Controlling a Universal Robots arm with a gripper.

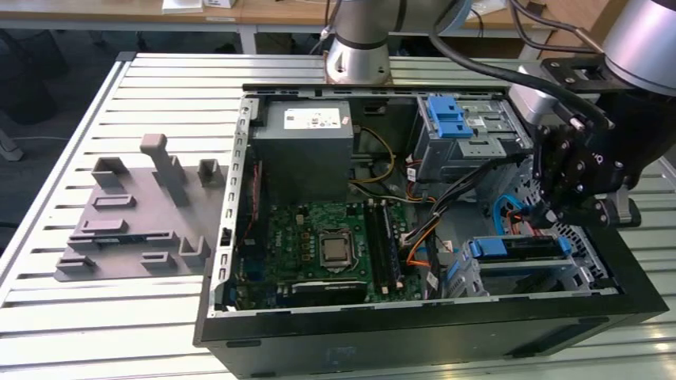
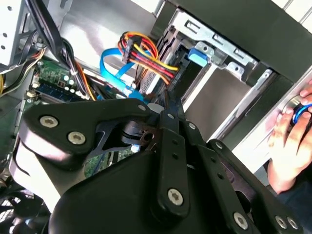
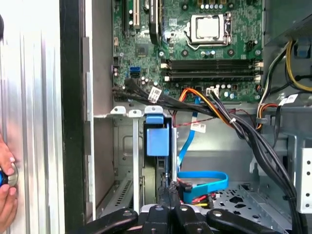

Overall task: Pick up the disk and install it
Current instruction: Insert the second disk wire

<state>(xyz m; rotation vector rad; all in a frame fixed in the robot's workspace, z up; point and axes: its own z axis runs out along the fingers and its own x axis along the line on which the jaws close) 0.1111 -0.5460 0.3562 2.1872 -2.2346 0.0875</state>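
An open desktop computer case [image 1: 227, 237] lay on its side on a slatted metal table [image 1: 106, 332], with the green motherboard [image 1: 328, 245] exposed in the middle. The robot's black gripper [image 1: 565, 207] hung over the end of the case at the exterior view's right, low inside the drive area. In the first wrist view its fingers [image 3: 168, 197] were pressed together into one narrow black bar with nothing between them, so the gripper was closed and empty. The disk [image 1: 518, 252], edged by its blue carrier, sat in the lower bay near the front corner of the case, just below the gripper; in the first wrist view its blue carrier tab [image 3: 157, 136] stood upright among the silver bay rails, directly ahead of the fingertips. Judging from this, the disk appeared to be already slotted into its bay, though whether it was fully seated or latched could not be told. Blue and multicoloured cables [image 2: 146, 53] lay loose beside the bay. A person's hand [image 2: 292, 141] rested on the table edge outside the case.
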